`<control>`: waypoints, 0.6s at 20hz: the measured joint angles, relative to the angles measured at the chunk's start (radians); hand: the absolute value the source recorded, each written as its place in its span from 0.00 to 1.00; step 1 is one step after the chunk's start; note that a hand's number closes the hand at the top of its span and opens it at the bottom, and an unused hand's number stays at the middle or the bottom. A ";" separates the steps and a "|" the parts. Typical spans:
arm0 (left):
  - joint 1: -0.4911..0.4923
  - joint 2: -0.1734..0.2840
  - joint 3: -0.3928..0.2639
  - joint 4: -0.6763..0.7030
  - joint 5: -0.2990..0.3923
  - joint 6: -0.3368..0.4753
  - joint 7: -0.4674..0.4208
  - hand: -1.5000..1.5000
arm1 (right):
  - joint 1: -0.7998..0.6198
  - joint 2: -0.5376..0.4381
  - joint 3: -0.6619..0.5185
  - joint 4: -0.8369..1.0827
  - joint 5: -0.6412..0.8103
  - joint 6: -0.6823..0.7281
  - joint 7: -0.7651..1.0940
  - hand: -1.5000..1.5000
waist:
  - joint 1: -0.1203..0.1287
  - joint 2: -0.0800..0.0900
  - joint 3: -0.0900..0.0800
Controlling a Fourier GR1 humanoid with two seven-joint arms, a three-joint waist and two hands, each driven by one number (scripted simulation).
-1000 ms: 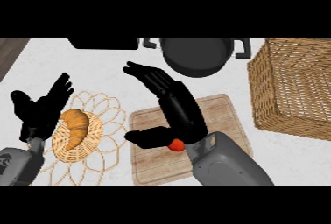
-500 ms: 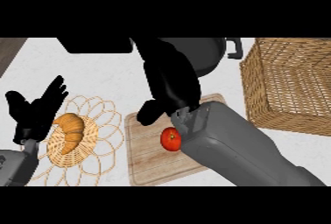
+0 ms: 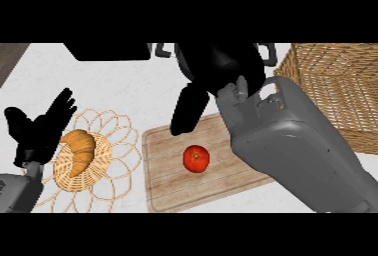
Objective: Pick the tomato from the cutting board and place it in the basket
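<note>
Nearest, the tomato (image 3: 196,159) lies free on the wooden cutting board (image 3: 170,186), near its middle, touched by nothing. To its left a croissant (image 3: 78,150) rests on a woven wire trivet (image 3: 122,131), and the left robot hand (image 3: 38,131) shows at the view's left edge over that trivet, open with fingers up, at rest. Further back, the right robot hand (image 3: 214,70) hangs above the board's far edge, holding nothing; its thumb points down toward the board, and its fingers seem relaxed, not curled. The wicker basket (image 3: 334,80) stands on the bench (image 3: 118,85) to the right, well apart from the tomato. Dark cookware sits along the far edge. The tomato looks round, smooth and light, likely soft-skinned and prone to roll, so taking it across its widest middle from above, thumb opposite fingers, seems best.
</note>
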State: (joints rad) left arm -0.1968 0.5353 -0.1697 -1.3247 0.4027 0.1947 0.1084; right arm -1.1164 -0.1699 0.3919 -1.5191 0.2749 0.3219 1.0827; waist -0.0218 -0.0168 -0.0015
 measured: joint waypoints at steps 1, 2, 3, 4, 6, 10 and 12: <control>-0.003 -0.002 0.001 0.003 -0.002 0.000 0.001 0.50 | 0.001 -0.004 -0.009 -0.008 -0.033 0.014 0.007 0.00 | -0.002 0.001 0.000; -0.006 -0.004 0.003 0.010 -0.004 0.001 -0.001 0.50 | 0.006 -0.014 -0.019 -0.022 -0.066 0.028 0.012 0.00 | -0.004 0.001 0.000; -0.005 -0.005 0.005 0.009 -0.005 0.003 0.000 0.50 | 0.014 -0.029 -0.034 -0.045 -0.102 0.041 0.018 0.00 | -0.007 0.001 0.000; -0.006 -0.002 0.009 0.012 -0.005 0.000 0.002 0.50 | 0.021 -0.036 -0.046 -0.069 -0.134 0.049 0.028 0.00 | -0.008 0.001 0.001; -0.002 -0.001 0.014 0.006 -0.005 -0.003 0.008 0.50 | 0.046 -0.060 -0.068 -0.128 -0.195 0.059 0.045 0.00 | -0.009 0.001 0.001; -0.001 0.001 0.029 0.010 -0.006 -0.019 0.004 0.50 | 0.141 -0.121 -0.094 -0.275 -0.258 0.059 0.061 0.00 | -0.008 0.004 0.001; -0.002 -0.001 0.035 -0.003 -0.008 -0.018 0.014 0.50 | 0.204 -0.138 -0.087 -0.357 -0.250 0.049 0.064 0.00 | -0.005 0.005 0.002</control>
State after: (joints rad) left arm -0.1985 0.5341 -0.1351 -1.3280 0.3949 0.1770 0.1225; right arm -0.9120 -0.3074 0.3053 -1.8761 0.0245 0.3704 1.1463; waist -0.0271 -0.0118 0.0001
